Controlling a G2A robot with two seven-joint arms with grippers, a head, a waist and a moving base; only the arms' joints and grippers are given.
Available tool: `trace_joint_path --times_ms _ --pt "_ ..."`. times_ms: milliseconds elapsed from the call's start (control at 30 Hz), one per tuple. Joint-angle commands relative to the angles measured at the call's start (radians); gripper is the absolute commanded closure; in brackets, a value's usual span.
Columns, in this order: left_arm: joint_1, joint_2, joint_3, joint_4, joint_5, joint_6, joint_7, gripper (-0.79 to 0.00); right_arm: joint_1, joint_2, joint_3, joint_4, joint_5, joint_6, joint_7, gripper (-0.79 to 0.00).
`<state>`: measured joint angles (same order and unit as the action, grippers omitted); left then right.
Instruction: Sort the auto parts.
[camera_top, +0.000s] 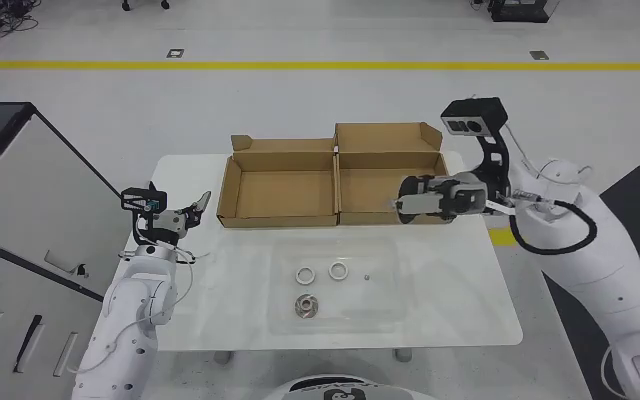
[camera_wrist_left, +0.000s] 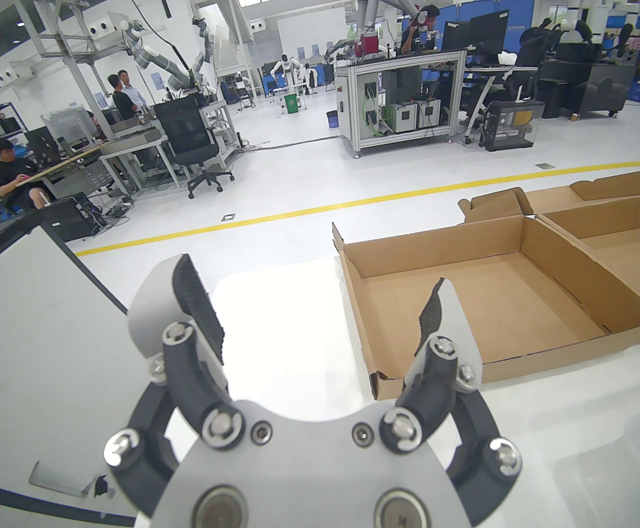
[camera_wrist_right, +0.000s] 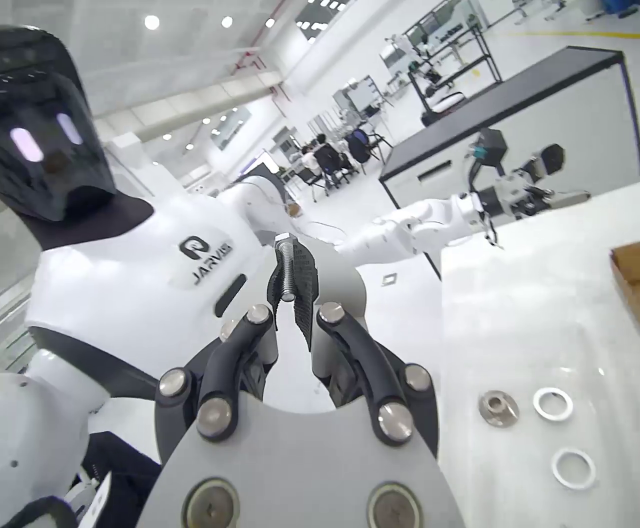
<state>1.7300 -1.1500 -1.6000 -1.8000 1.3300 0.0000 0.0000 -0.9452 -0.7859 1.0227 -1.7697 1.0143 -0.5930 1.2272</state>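
Our right pincer (camera_wrist_right: 294, 260) clamps a bolt (camera_wrist_right: 286, 287) by its shank over the right box (camera_top: 375, 190) at the desk's (camera_top: 450, 300) far edge. The left pincer (camera_wrist_left: 310, 275) gapes wide. We judge the bolt stiff, slippery steel.

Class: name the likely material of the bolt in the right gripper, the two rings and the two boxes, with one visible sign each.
Bolt: probably steel; grey, shiny threads. Rings: likely metal, pale matt silver, though plastic is possible. Boxes: brown corrugated cardboard, with folded flaps.
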Motion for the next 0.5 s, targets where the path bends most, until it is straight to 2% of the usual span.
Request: trace_joint_path --times_ms 0,233,467 --pt "0.0 0.0 0.0 0.0 0.0 0.0 0.0 -0.785 0.017 -0.012 -0.006 -0.011 0.061 0.018 0.018 0.0" --pt "0.0 0.0 0.0 0.0 0.0 0.0 0.0 -0.785 0.077 -0.062 -0.014 -0.044 0.208 0.079 0.079 0.0" --pt "0.0 0.0 0.0 0.0 0.0 0.0 0.0 -0.785 0.114 -0.115 -0.015 -0.047 0.286 0.132 0.132 0.0"
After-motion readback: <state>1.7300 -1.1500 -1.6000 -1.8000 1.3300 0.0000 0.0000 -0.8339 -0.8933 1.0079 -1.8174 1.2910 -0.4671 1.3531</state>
